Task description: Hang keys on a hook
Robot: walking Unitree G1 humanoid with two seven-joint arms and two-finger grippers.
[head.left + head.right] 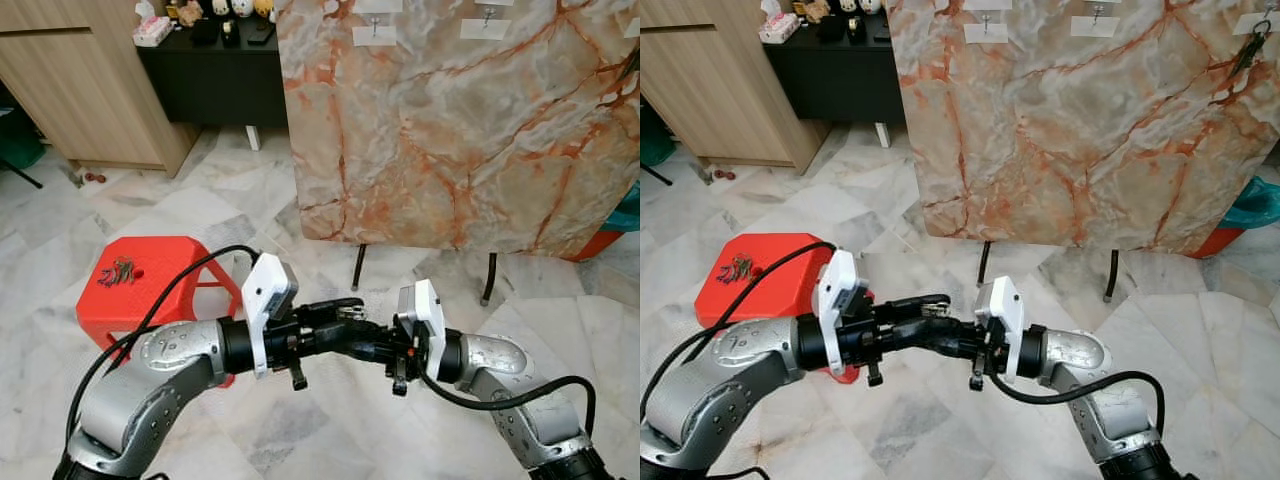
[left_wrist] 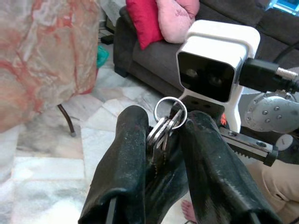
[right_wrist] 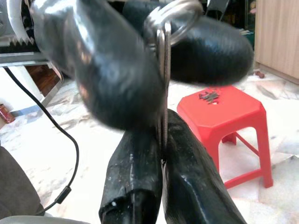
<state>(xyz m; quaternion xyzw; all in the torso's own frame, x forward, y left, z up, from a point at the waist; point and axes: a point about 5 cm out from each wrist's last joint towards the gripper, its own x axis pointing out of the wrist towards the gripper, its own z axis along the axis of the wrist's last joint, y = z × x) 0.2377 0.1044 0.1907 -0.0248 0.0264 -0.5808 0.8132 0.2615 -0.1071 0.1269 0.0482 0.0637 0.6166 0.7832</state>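
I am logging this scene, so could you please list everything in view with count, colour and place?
keys: one bunch on a silver ring, between the two grippers' fingers
loose keys: one small dark pile, on the stool
stool: one, red, on the floor to the robot's left
marble panel: one, white with orange veins, on thin black legs ahead
hooks: several on white tags, along the panel's top edge
hung keys: one dark bunch, at the panel's upper right
cabinet: one, light wood, far left
sideboard: one, black, small items on top
sofa: one, dark grey, with red and pink cushions
left gripper: black fingers, open around the keys
right gripper: black fingers, shut on the keys
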